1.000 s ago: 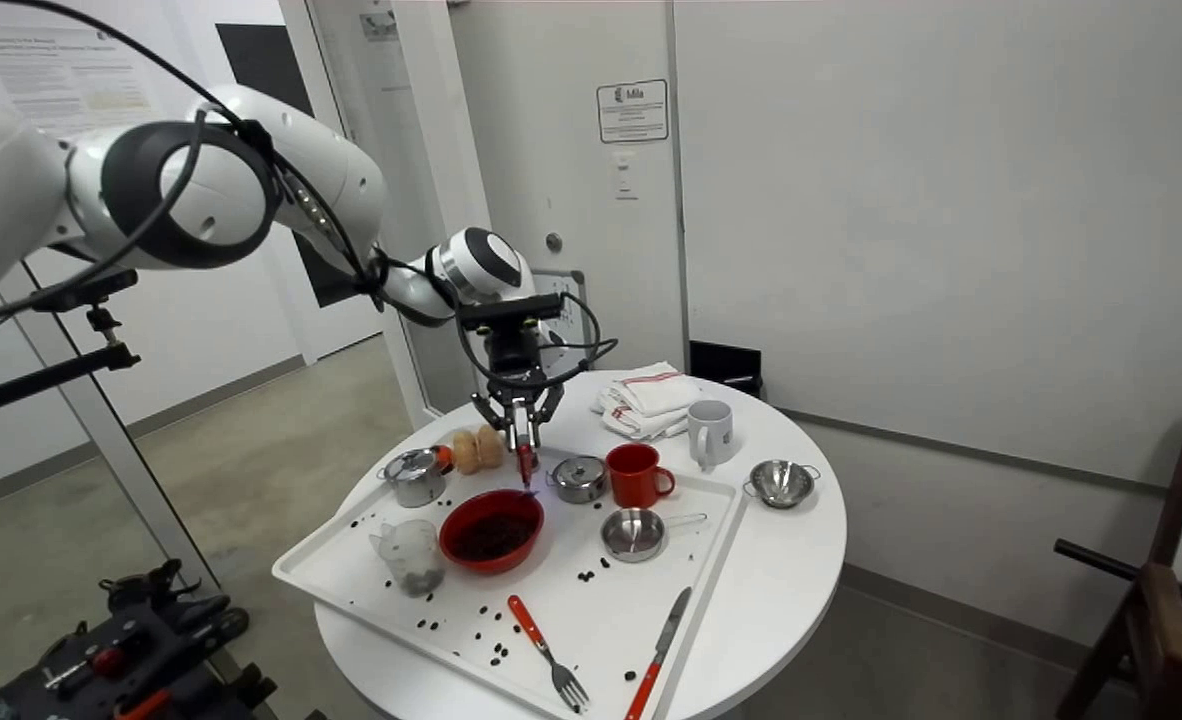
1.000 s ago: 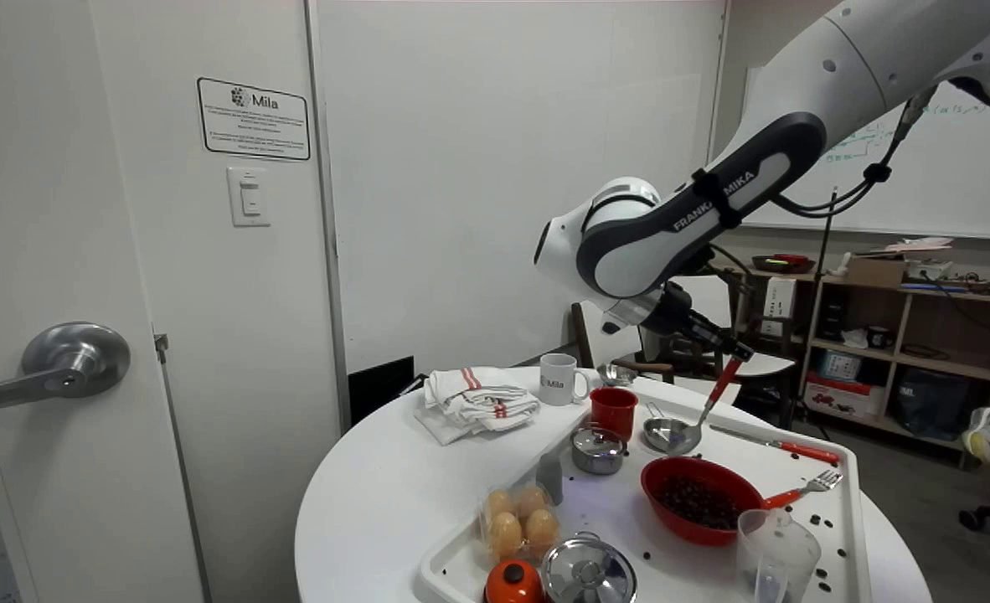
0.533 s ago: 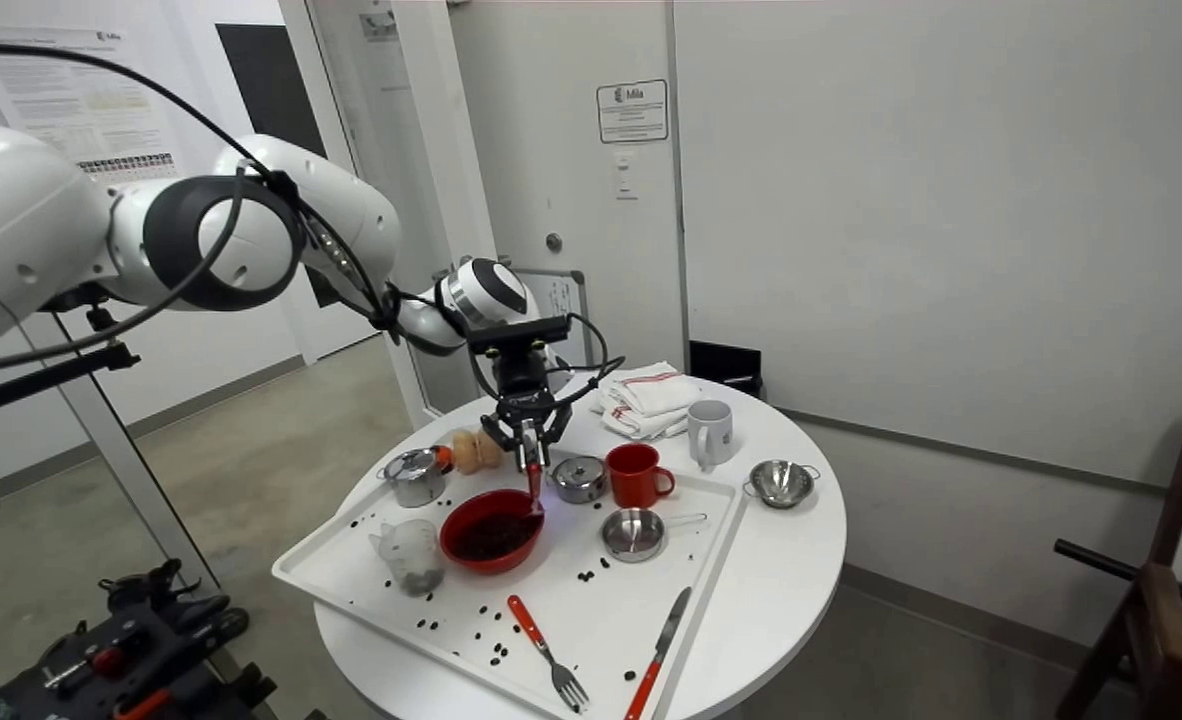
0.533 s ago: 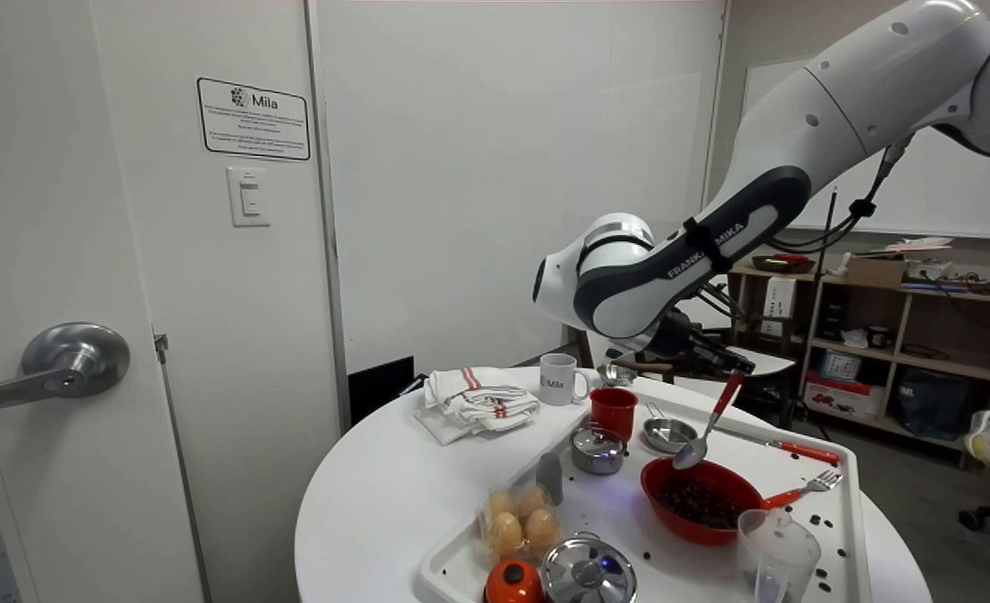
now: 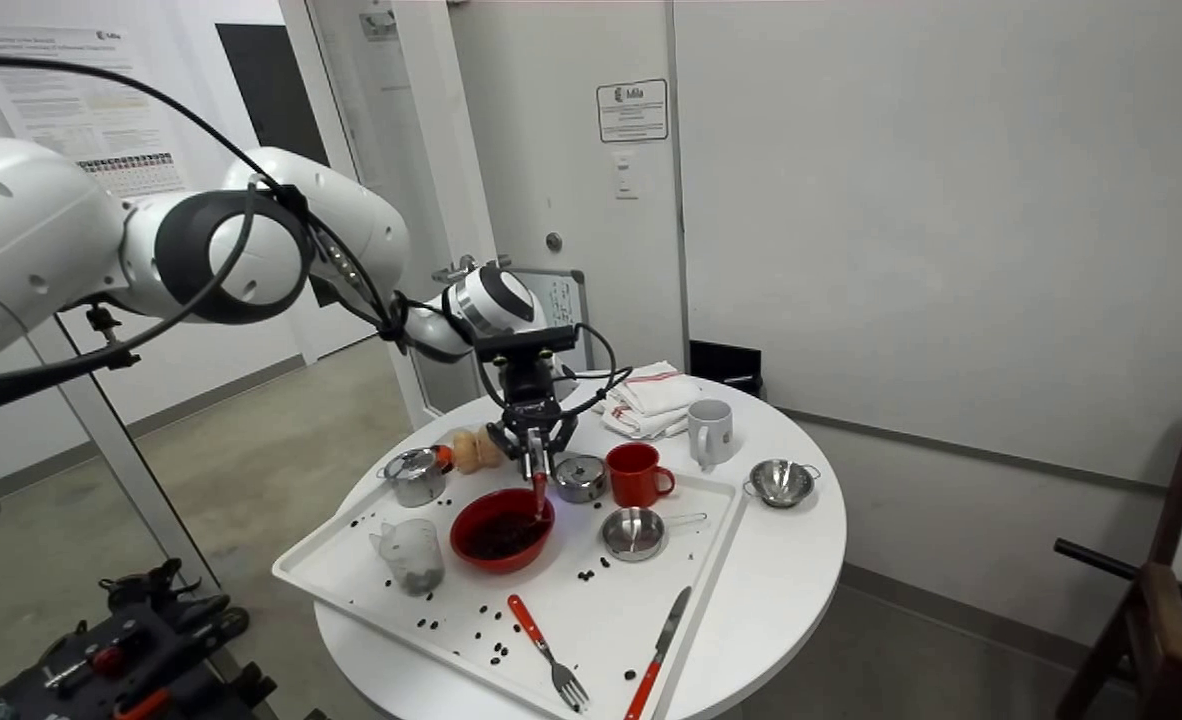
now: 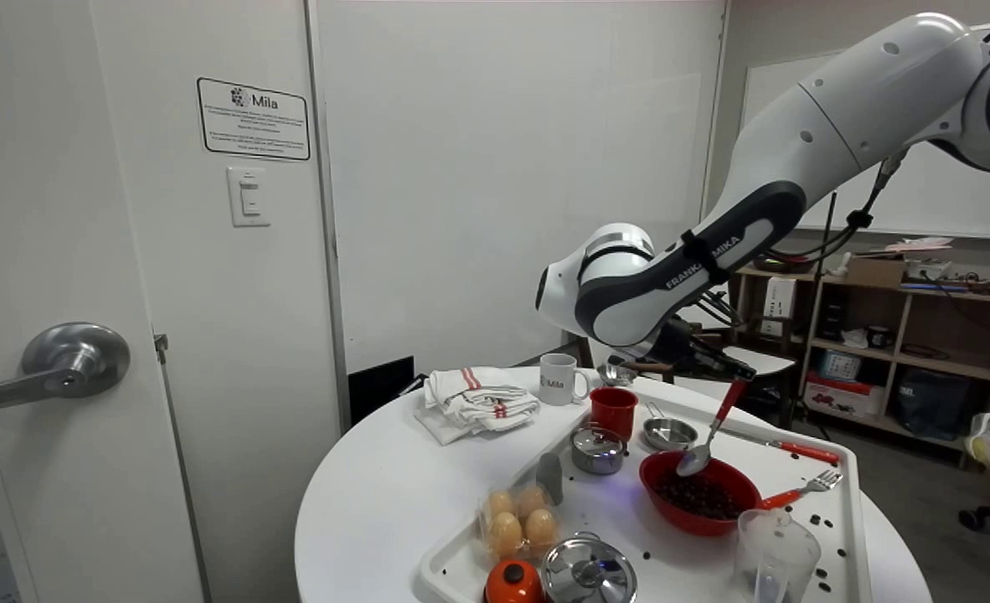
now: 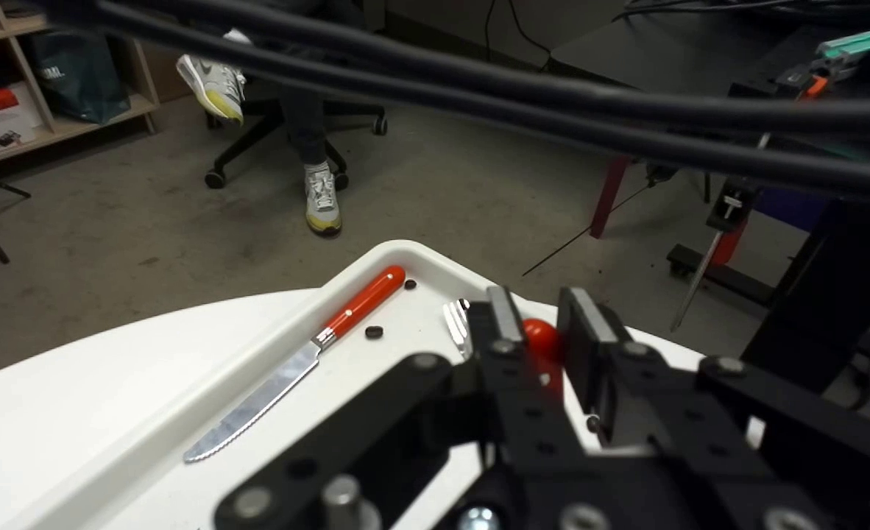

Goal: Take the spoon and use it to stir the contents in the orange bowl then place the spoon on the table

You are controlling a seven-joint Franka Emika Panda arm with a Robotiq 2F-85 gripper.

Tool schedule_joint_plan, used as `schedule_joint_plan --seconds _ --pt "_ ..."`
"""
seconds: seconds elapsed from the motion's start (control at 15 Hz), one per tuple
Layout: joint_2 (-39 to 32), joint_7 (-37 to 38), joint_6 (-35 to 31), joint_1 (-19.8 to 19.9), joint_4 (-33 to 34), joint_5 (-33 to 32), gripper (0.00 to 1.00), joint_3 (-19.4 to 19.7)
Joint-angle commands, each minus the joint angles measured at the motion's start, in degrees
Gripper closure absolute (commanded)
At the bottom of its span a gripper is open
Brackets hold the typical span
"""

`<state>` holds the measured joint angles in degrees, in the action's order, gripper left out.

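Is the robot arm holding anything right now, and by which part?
Yes, the spoon, between the fingers, near the top end of its red handle.

It looked like a robot lab. In an exterior view, a big robot arm was on the right, a whiteboard hung far behind it, and a Mila sign was on the left. The wrist view showed an office chair.
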<state>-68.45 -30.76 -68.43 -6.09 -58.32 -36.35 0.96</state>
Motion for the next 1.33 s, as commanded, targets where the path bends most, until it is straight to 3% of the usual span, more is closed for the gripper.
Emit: schedule_joint_plan --seconds 0.0,1.27 --pt "-1.3 -1.3 2.1 0.9 2.1 0.4 0.92 0.1" --pt "-0.1 0.0 3.3 7.6 -2.8 2.7 0.92 0.3"
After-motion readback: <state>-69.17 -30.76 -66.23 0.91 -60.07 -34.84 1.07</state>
